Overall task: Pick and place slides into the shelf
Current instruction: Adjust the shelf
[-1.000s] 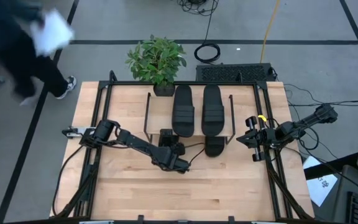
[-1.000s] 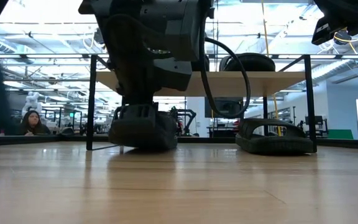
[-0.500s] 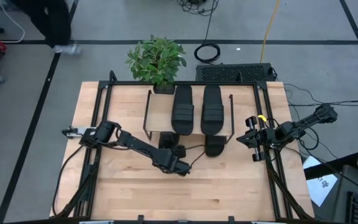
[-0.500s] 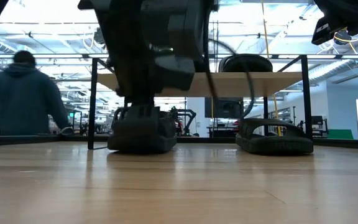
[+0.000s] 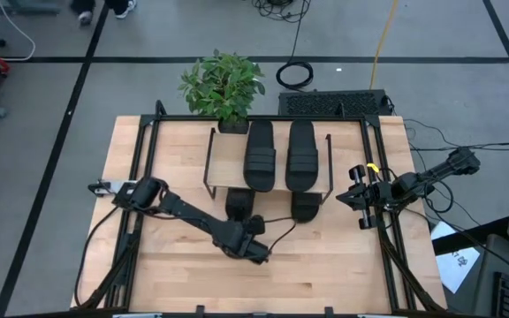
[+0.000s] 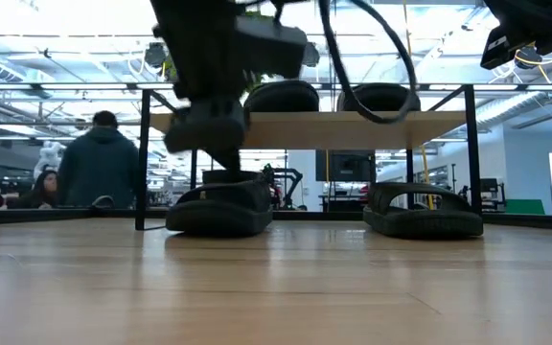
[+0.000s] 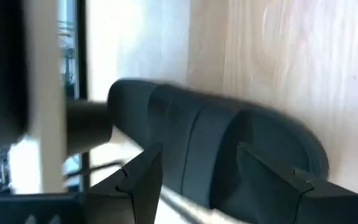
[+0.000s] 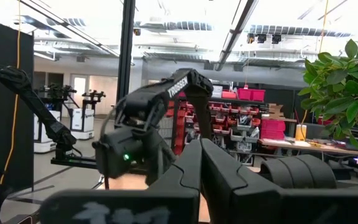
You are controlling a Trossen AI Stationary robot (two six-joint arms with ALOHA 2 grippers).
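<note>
- Two slides (image 5: 275, 156) are seen on the shelf (image 5: 226, 162) top; two more lie beneath.
- The left tool (image 5: 256, 252), at 6 o'clock from the shelf, is released.
- The right tool (image 5: 360, 200), at 3 o'clock, is clenched, empty.

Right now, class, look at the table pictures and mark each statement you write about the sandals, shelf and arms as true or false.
1. Two black ribbed slide sandals lie on the light wood shelf top. True.
2. No sandal lies under the shelf. False: two rest on the table below it.
3. The left gripper grips a sandal. False: it is open, clear of the sandal.
4. The right gripper waits at the table's right rail. True.
5. A green potted plant stands behind the shelf. True.
</note>
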